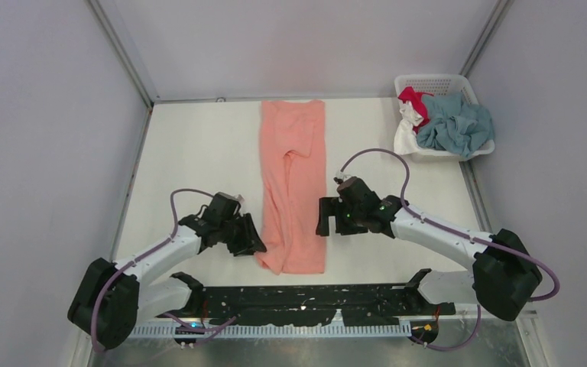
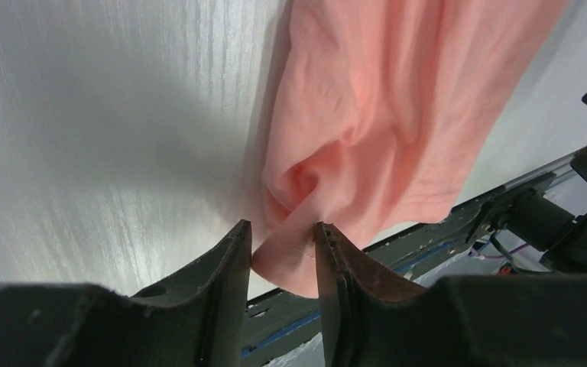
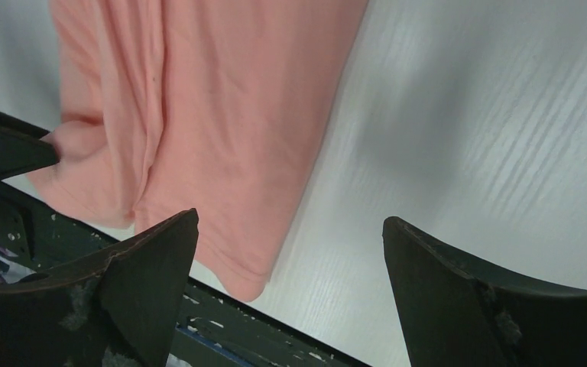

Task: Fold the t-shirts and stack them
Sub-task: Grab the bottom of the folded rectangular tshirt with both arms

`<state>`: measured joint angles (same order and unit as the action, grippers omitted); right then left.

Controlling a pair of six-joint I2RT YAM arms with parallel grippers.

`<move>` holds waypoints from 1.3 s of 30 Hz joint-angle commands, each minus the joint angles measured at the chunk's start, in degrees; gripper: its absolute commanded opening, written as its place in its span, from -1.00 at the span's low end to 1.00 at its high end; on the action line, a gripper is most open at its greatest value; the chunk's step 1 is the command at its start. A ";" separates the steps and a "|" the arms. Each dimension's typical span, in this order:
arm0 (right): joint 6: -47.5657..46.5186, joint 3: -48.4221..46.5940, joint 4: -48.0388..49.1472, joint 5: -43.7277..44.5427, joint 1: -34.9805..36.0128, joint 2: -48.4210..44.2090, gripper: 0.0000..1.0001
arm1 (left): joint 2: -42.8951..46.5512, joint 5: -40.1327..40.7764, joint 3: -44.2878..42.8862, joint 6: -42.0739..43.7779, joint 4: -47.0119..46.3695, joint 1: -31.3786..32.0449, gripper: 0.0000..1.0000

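Top external view: the table (image 1: 199,153) is white and walled on three sides. A black rail (image 1: 313,298) runs along its near edge between the two arm bases.

1. Pink shirt (image 1: 294,176): lies flat on the table as a long, narrow strip, folded lengthwise. It runs from the far wall toward the rail, slightly left of centre. Creases run down its middle, and its near left corner is bunched.

2. Basket (image 1: 432,80): white lattice, at the far right corner of the table. It holds a crumpled blue shirt (image 1: 458,122) on the right side, which spills over the rim. A red shirt (image 1: 415,101) sits at the far left of the basket. A white shirt (image 1: 405,134) hangs over the left wall of the basket.

3. Left gripper (image 1: 254,243): positioned at the near left corner of the pink shirt. The left wrist view shows the jaws narrow and closing on a pinch of pink cloth (image 2: 367,115), which puckers toward the fingertips (image 2: 281,233).

4. Right gripper (image 1: 325,218): positioned at the right edge of the pink shirt, above the near end. The right wrist view shows the jaws spread wide and holding nothing (image 3: 290,229). One finger is over the shirt edge (image 3: 222,115); the other is over bare table.

The two grippers are on opposite sides of the strip, well apart from the basket.
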<state>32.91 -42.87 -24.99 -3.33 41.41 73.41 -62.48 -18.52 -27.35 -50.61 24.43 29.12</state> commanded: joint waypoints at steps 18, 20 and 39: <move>24.24 11.40 6.71 7.33 21.35 -6.31 0.51 | 22.18 7.03 15.01 -13.41 3.48 3.33 -1.00; 26.56 12.96 8.80 9.56 22.06 -6.04 0.43 | 26.80 9.19 16.39 -15.99 3.73 3.67 -1.00; 34.75 20.12 13.62 5.65 28.20 -9.68 -0.73 | 36.78 22.04 15.69 -30.28 14.49 20.44 -1.00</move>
<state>63.53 -25.47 -12.88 4.12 67.94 68.01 -27.79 -3.68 -8.75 -74.74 30.61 42.78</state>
